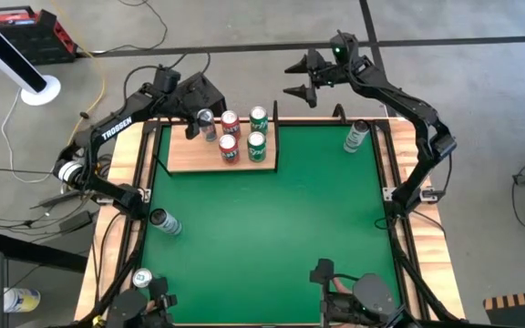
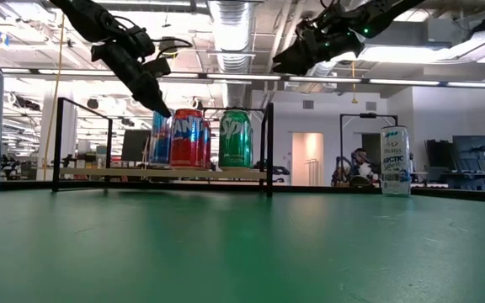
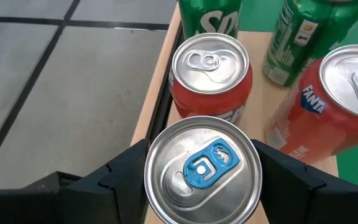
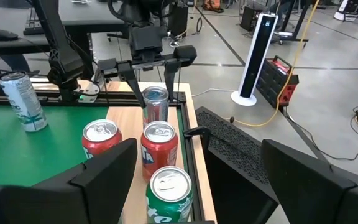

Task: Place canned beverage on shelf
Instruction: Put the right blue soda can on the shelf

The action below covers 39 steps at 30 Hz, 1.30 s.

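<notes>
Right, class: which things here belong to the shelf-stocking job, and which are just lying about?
Job: shelf; silver can, gripped by the left gripper at the shelf; red cans and green cans already on it; three pale cans on the table, probably next.

Lying about: tower fan; red box; floor can. The right gripper is open and idle.

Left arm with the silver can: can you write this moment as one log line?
left gripper: jaws around blue-tabbed silver can | can: upright on light-wood shelf | right gripper: open, raised behind table
</notes>
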Each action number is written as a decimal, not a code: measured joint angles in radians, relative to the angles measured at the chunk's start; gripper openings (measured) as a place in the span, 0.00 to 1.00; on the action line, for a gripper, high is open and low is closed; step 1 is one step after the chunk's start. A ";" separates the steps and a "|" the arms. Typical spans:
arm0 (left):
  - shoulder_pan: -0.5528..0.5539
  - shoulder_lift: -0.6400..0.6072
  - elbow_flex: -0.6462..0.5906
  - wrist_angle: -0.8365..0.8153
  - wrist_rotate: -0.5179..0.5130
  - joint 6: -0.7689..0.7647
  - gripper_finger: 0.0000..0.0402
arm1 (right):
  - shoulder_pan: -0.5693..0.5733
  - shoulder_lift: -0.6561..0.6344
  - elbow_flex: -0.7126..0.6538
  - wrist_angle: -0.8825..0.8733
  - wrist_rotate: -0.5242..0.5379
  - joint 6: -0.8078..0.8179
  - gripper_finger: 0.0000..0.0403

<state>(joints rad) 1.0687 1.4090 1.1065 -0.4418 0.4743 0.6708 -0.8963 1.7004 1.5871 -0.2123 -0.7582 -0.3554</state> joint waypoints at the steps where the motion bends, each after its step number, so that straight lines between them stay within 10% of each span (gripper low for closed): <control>1: 0.000 0.000 0.000 -0.001 -0.002 0.000 0.56 | 0.000 0.000 0.000 0.000 0.000 0.005 0.91; 29: 0.013 0.056 0.010 -0.003 -0.017 0.001 0.57 | 0.000 0.000 0.000 0.019 0.000 0.007 0.91; 39: -0.001 0.058 0.008 -0.012 -0.055 -0.005 0.85 | 0.000 0.001 0.000 0.019 0.000 0.008 0.91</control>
<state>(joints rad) 1.0673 1.4670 1.1145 -0.4535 0.4193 0.6659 -0.8963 1.7012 1.5875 -0.1936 -0.7582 -0.3477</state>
